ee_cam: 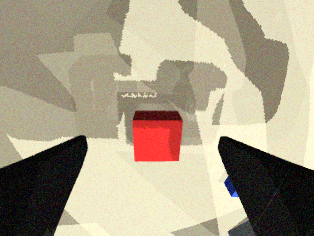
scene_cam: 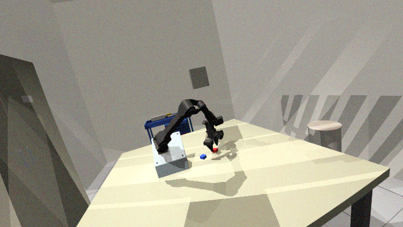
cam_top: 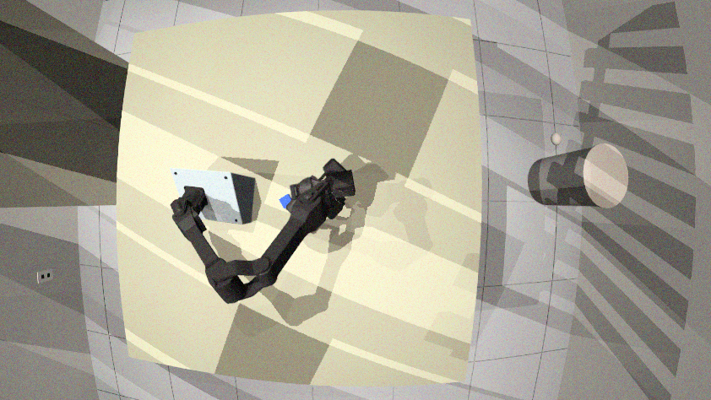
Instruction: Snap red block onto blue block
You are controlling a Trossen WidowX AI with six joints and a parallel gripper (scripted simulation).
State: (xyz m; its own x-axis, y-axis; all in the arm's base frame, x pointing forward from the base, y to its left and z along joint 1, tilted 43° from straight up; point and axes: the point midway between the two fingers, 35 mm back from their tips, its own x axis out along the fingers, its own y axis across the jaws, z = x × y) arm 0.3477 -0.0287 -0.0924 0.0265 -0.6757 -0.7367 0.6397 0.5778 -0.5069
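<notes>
- Landmark: blue block [cam_top: 284, 201] [scene_cam: 203, 156] [ee_cam: 231, 186], flat on the desk [cam_top: 198, 119] [scene_cam: 239, 180].
- Sloped pale base box [cam_top: 219, 186] [scene_cam: 171, 169] near the blue block, on the side away from the red block; the arm [cam_top: 290, 240] [scene_cam: 176, 121] rises from it.
- Blue shelf unit [scene_cam: 157, 123] behind the desk, beyond the blue block; round stool [cam_top: 605, 176] [scene_cam: 324, 125] well apart from the block, off the desk.
- Red block [scene_cam: 215, 150] [ee_cam: 157, 140] on the desk near the blue block, not joined to it; arm hides it from above.
- In the wrist view, one finger partly covers the blue block.
- Fingers [scene_cam: 212, 148] wide apart, holding nothing; red block shows between their tips, a gap on either side.
</notes>
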